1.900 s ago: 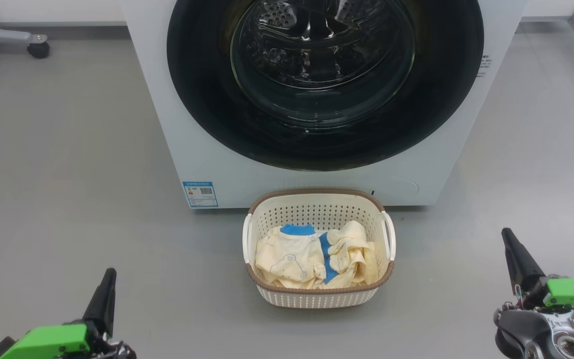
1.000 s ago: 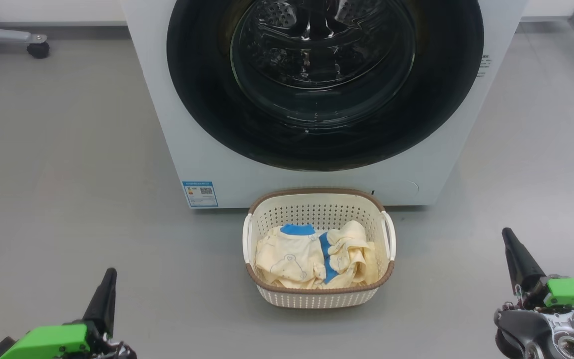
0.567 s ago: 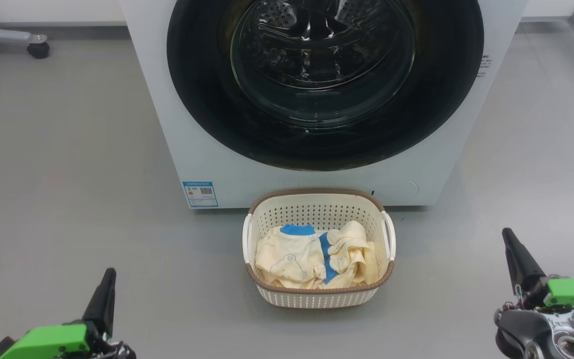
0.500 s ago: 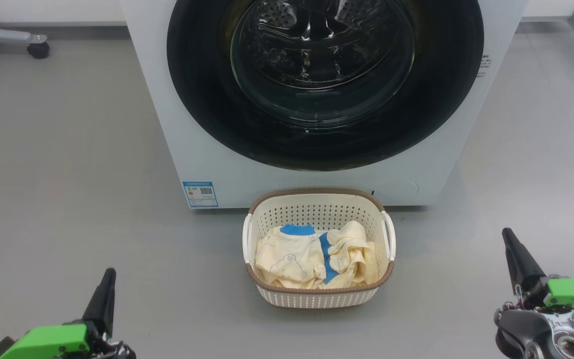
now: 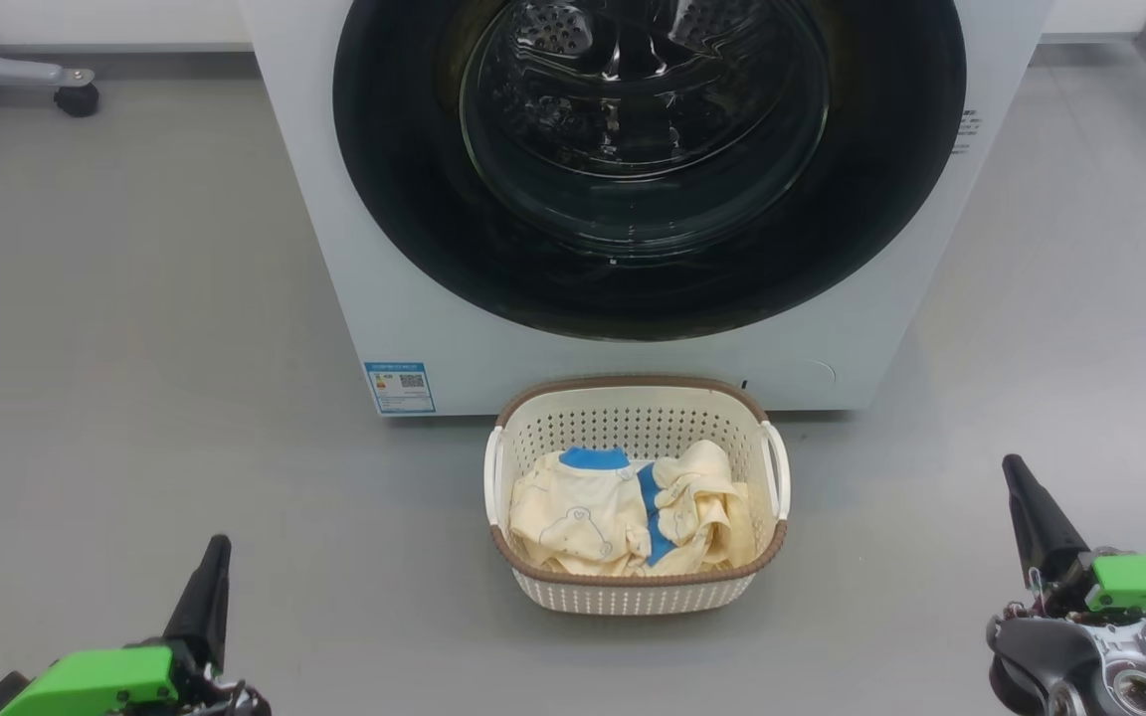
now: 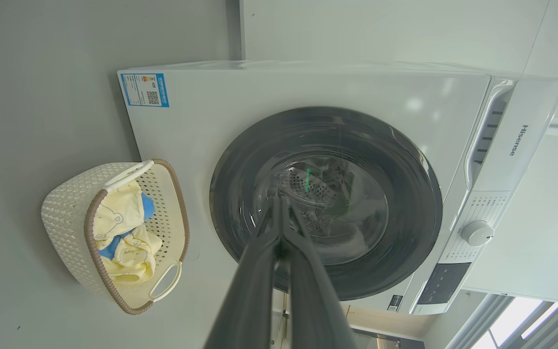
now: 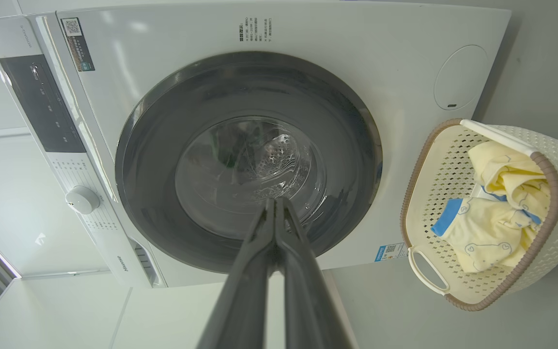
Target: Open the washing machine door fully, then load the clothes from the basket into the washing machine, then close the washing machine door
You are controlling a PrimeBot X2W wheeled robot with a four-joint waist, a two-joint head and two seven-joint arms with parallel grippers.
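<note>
Washing machine first: its white front stands square ahead on the grey floor. The step in hand, as I judge it, is the very first one, getting it open, since nothing of the task is done yet.

The washing machine door sits shut and flush in that front, wide black rim around the bulging glass. From these views I cannot tell where its pull recess is or on which side it hinges. A good opening starts by finding that edge. A hooked finger behind the rim should work better than a pinch on the glossy surface, which would likely slip. The pull should then follow the door's arc, not a straight line, and carry on until the door is swung right back, so that it does not drift into the loading path.

The basket stands on the floor just in front of the machine, below the door and centred on it. Whether it touches the base I cannot tell. It looks low enough for the door to pass over, but the arm doing the pulling should stay clear of its handles. The clothes lie heaped inside it, pale yellow with blue trim, untouched.

The left tool and the right tool hang low on either side of the basket, well apart from it and from the door. Both are clenched with fingers pressed together and nothing between them. Whichever one reaches must part its fingers, or use the closed tips as a hook.
</note>
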